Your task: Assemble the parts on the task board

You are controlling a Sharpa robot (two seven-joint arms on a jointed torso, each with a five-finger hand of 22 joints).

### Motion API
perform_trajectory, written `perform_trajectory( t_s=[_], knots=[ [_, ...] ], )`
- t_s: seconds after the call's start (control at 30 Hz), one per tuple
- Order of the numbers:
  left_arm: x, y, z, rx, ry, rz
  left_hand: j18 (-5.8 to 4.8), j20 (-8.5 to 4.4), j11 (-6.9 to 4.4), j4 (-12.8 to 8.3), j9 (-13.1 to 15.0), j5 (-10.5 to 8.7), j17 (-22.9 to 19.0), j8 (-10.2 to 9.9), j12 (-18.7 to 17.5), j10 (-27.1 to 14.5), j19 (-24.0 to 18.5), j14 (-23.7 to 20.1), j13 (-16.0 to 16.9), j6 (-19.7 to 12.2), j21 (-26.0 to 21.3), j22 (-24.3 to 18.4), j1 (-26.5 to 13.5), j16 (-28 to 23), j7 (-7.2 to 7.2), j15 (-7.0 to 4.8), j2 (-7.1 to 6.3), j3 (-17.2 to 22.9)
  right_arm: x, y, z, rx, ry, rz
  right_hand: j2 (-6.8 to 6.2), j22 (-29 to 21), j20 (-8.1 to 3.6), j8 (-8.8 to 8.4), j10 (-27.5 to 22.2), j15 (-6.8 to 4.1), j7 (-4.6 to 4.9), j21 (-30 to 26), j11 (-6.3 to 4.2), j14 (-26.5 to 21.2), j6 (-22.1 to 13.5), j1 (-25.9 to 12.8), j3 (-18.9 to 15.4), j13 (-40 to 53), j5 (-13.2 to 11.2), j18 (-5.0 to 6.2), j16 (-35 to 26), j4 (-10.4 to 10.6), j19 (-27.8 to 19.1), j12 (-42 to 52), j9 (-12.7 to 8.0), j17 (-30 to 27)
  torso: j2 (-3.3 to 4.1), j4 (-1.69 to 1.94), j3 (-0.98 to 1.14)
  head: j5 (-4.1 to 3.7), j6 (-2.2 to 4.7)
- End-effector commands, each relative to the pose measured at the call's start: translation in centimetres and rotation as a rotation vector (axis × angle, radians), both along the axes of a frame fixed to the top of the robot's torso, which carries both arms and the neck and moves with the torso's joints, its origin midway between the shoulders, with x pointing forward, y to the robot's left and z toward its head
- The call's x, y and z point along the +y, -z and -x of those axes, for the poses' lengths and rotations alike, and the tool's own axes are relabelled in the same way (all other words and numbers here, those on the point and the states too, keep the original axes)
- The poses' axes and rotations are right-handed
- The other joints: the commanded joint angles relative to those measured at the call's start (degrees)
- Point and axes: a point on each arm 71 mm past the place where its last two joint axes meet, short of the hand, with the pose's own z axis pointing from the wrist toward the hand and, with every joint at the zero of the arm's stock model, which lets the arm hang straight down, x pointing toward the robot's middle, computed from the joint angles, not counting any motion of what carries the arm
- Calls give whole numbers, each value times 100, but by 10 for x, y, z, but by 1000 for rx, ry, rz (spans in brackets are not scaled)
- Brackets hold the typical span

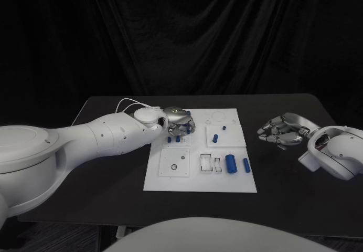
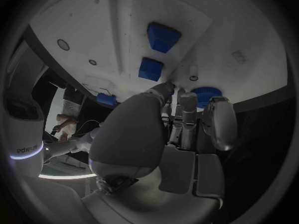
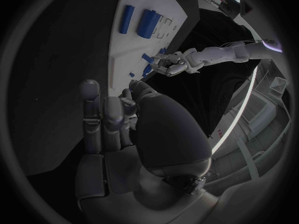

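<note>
The white task board (image 1: pixel 198 181) lies mid-table. My left hand (image 1: pixel 178 123) hovers over its far left corner, fingers pointing down at the plate. In the left wrist view its fingertips (image 2: pixel 187 100) sit right at a blue round ridged part (image 2: pixel 206 93); I cannot tell whether they grip it. Two blue blocks (image 2: pixel 163 37) (image 2: pixel 151 68) stand just on the near side of the hand, seen in the head view as small blue pieces (image 1: pixel 173 139). Two blue cylinders (image 1: pixel 231 164) (image 1: pixel 246 165) lie at the board's near right. My right hand (image 1: pixel 281 131) hangs over the black table right of the board, loosely curled and holding nothing.
Two more small blue parts (image 1: pixel 215 138) (image 1: pixel 224 127) stand on the board's far right square. Rectangular slots (image 1: pixel 205 163) and a round hole (image 1: pixel 174 167) are cut in the near half. The right wrist view shows the board (image 3: pixel 140 47), the cylinders (image 3: pixel 148 22) and my left hand (image 3: pixel 169 64).
</note>
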Motion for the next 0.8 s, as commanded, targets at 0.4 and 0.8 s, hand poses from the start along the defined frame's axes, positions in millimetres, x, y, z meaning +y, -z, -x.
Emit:
perform_trajectory(
  t_s=[0.4,0.8],
  knots=[
    [2,7,4,-27,13,14,-131,-14,-167,-121,-23,65,-92,190,234,494,83,-1,14,579,101,1049,-66,74,167,-99,204,37,2,2,0,13,-6,-1,63,-11,6,-17,-3,38,-13,-33,32,12,14,-28,3,-8,31,30,3,53,21,-14,-11,-4,4,-9,-1,18,1],
    [17,-6,10,-112,21,74,-162,-33,-210,-255,-28,94,-181,260,294,818,176,85,-26,850,231,1090,-101,83,202,-148,196,-20,4,3,0,23,-13,1,68,-19,6,-19,-13,39,-12,-59,33,5,13,-40,-2,-22,21,33,-11,65,16,-21,-15,-20,-6,-3,2,-14,1]
  ],
)
